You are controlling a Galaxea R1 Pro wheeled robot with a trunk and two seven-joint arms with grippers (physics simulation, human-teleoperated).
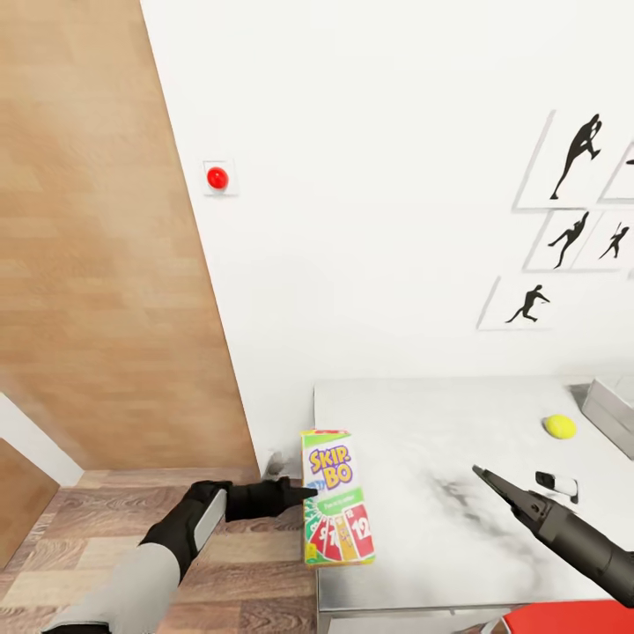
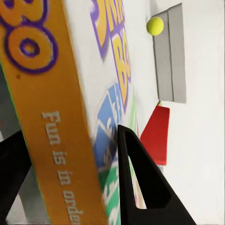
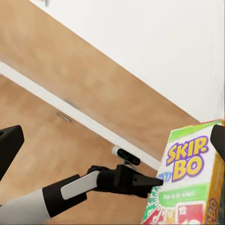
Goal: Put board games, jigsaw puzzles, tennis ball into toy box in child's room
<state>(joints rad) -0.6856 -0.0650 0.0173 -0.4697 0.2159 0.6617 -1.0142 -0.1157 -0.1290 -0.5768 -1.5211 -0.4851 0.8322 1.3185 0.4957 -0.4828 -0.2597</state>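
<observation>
Right at the near left corner of the table [image 1: 458, 537] stands the SKIP-BO board game [image 1: 337, 508], a flat card box with glossy print: white and green face, purple-edged yellow lettering, a fan of red and green numbered cards at the bottom, and an orange side panel printed with white words. It sits over the table's edge, partly past the pale grey, faintly shiny top. The left gripper [image 1: 304, 494] has it clamped from the side: in the left wrist view one black wedge-shaped finger [image 2: 145, 183] lies flat against the printed face while the other shows dark beyond the orange side, so the jaws are closed onto the box's thickness. The arm behind it is black with a grey forearm sleeve.

Farther back on the tabletop, well apart from the box, rests the tennis ball [image 1: 560, 427], small, round and plain yellow-green. Just beside it, at the right edge of the head view, is the corner of the grey toy box [image 1: 611, 407] with its low straight wall.

The right gripper [image 1: 493, 485] hangs over the table, a tapering black point touching nothing; whether its fingers are parted I cannot tell. A red surface [image 1: 563, 618] shows below it. White wall carries black silhouette pictures [image 1: 577, 158] and a red button [image 1: 217, 179].
</observation>
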